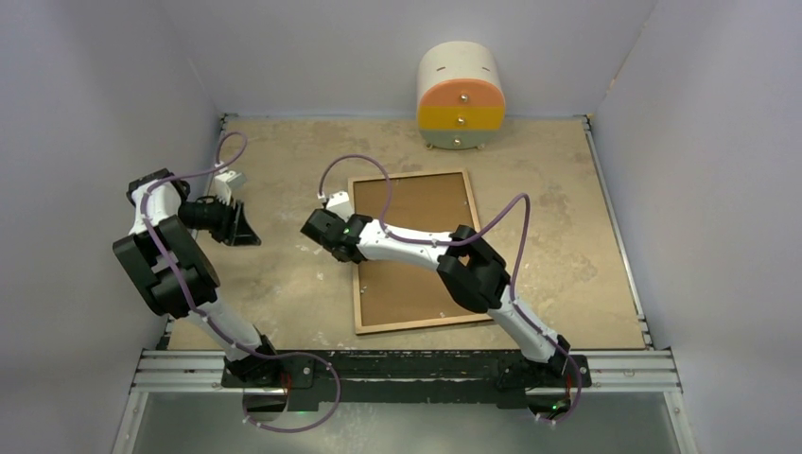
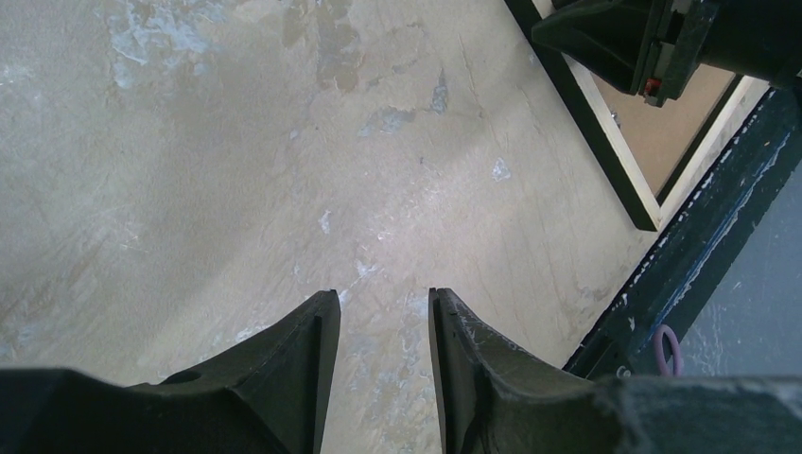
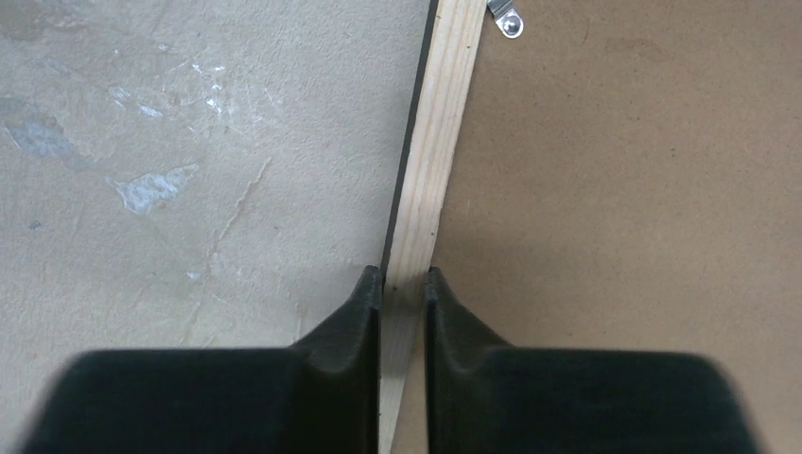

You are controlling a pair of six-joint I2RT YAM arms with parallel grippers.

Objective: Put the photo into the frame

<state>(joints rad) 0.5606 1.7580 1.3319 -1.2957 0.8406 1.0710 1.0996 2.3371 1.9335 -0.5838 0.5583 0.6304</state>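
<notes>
Although the frame (image 3: 433, 142) is laid face down on the bench (image 1: 284, 284), with its light wood back turned up and the brown backing board (image 1: 411, 293) seated inside it, the photo is seen in none of the views. Whether it is hidden under the board cannot be told.

The right gripper (image 3: 402, 279) is set astride the frame's left rail, near the middle of its length. Its jaws are drawn in narrow, so that both tips appear pressed against the sides of the wood, the outer tip over the bench and the inner one over the board. A small metal turn clip (image 3: 508, 19) is seen further along that rail.

The left gripper (image 2: 383, 303) is held partly open above bare bench to the left of the frame, apart from it, with nothing between its fingers.

The task is judged to be at an early stage: the board has not been lifted out, no print has been laid in, and the frame is merely gripped at one rail. Nearly everything appears to be left: opening the back, placing the photo and closing the back up.
</notes>
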